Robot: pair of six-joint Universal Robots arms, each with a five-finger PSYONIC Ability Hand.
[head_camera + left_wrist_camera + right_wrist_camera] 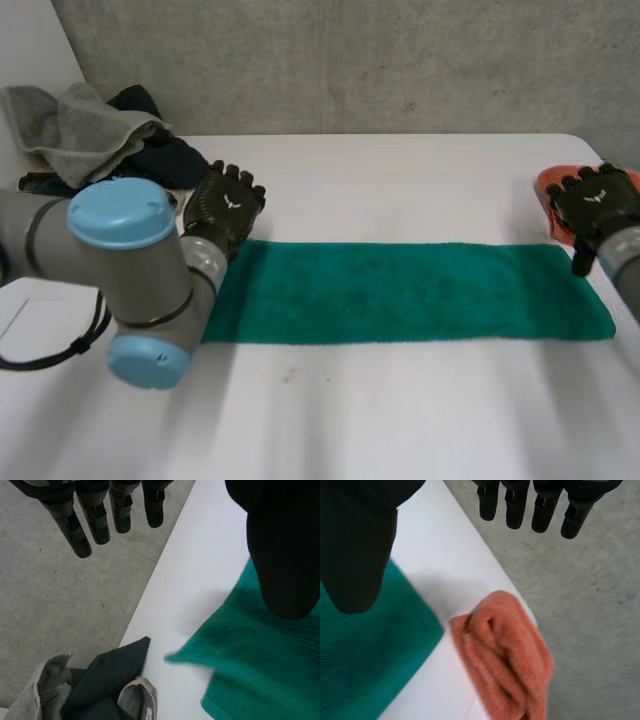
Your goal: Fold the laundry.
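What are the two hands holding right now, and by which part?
Nothing is held. The left hand is open near one far corner of the green towel, the right hand open near the other; the towel lies flat.

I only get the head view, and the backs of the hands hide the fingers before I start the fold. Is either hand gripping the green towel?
Observer: The left hand is open, fingers straight, thumb hanging over the green towel's end.
Operator: And the right?
Observer: The right hand is open too, thumb above the towel's corner.
Operator: What is the orange thing behind it?
Observer: An orange cloth, bunched in folds at the table edge beside that corner.
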